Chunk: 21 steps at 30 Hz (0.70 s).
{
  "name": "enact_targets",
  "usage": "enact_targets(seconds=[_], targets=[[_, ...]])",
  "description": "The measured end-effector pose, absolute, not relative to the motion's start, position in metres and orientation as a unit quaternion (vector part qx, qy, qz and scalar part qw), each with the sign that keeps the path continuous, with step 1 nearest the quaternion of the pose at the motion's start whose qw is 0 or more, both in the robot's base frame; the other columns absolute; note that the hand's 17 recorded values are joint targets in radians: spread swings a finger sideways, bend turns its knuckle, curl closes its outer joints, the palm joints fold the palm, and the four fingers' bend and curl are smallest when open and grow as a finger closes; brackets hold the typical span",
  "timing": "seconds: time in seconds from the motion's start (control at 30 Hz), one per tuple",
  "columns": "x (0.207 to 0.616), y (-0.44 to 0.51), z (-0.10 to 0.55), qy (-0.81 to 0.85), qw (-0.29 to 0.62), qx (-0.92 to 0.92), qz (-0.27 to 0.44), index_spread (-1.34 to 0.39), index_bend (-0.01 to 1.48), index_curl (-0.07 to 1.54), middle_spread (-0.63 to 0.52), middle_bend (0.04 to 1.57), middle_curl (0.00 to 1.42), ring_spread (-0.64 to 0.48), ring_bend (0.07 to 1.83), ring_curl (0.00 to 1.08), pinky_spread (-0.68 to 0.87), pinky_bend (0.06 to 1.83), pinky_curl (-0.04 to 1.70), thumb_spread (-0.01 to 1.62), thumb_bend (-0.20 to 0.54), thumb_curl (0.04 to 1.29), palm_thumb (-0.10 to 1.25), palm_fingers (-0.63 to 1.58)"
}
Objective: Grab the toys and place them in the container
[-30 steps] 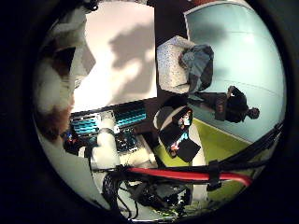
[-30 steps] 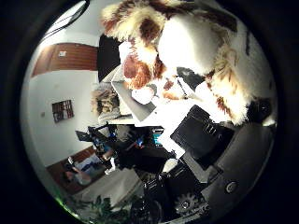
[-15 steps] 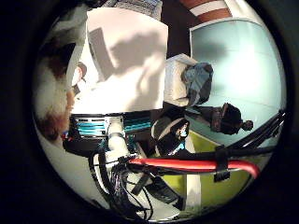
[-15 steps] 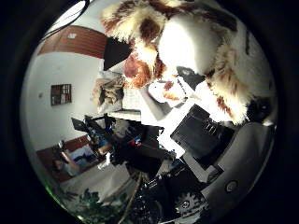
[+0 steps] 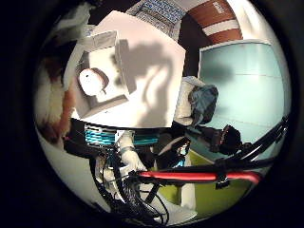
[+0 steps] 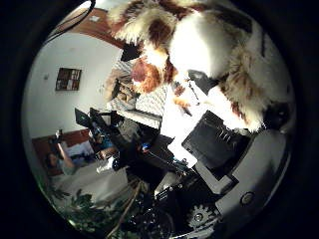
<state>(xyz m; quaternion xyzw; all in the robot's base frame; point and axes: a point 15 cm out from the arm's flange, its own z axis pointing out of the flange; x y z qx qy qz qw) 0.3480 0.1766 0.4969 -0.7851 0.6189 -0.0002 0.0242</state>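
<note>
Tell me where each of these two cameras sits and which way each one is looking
Little finger side palm view: sits on the palm, looking down on a white table with a white container; the arm's base shows below.
Thumb side palm view: sits on the palm, looking across the room; the hand holds a brown and white plush toy close.
Shared: the plush toy's fur and the white table.

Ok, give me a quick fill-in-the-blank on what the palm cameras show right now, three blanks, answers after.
1. The plush toy close against the hand has white and ____ fur.
2. The container stands on a ____ table.
3. Inside the container already lies one round ____.

Missing words: brown; white; toy
</note>
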Motion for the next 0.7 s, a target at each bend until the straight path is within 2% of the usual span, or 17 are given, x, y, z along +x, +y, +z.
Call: enact_targets(seconds=[0.03,0.07,0.1,0.13,0.17,0.27,0.37,0.47,0.7], targets=[[0.351,0.179,0.498,0.618,0.032,-0.785,-0.002,-0.34,0.82,1.01,-0.25,1.09,1.04,-0.25,1.30,0.78,-0.26,1.05,1.13,1.15,-0.034,0.59,0.82,1.01],[0.352,0.183,0.499,0.617,0.039,-0.786,0.000,-0.35,0.67,0.97,-0.25,1.03,0.98,-0.27,1.26,0.74,-0.32,0.99,1.07,1.17,-0.036,0.55,0.77,0.88],[0.351,0.186,0.500,0.614,0.043,-0.788,0.005,-0.36,0.52,0.93,-0.24,0.93,0.93,-0.28,1.22,0.71,-0.37,0.98,1.02,1.18,-0.036,0.51,0.73,0.69],[0.349,0.189,0.500,0.611,0.045,-0.790,0.011,-0.38,0.46,0.89,-0.24,0.82,0.89,-0.26,1.15,0.69,-0.36,0.94,1.01,1.19,-0.033,0.49,0.71,0.43],[0.348,0.191,0.500,0.609,0.047,-0.792,0.016,-0.42,0.45,0.84,-0.22,0.73,0.84,-0.23,1.06,0.65,-0.30,0.85,0.98,1.20,-0.031,0.46,0.68,0.26],[0.346,0.196,0.500,0.604,0.052,-0.795,0.027,-0.46,0.39,0.69,-0.12,0.51,0.69,-0.08,0.86,0.52,-0.01,0.74,0.92,1.19,-0.025,0.41,0.64,0.09],[0.347,0.197,0.498,0.601,0.051,-0.797,0.027,-0.47,0.32,0.58,-0.04,0.36,0.56,0.09,0.69,0.42,0.28,0.69,0.82,1.18,-0.022,0.38,0.62,0.03],[0.348,0.195,0.494,0.600,0.044,-0.798,0.029,-0.47,0.27,0.49,-0.01,0.29,0.48,0.16,0.55,0.34,0.46,0.61,0.71,1.17,-0.018,0.36,0.63,0.05],[0.350,0.183,0.496,0.606,0.044,-0.794,0.026,-0.47,0.20,0.41,0.01,0.19,0.38,0.19,0.41,0.27,0.55,0.47,0.54,1.17,-0.019,0.34,0.63,0.16]])
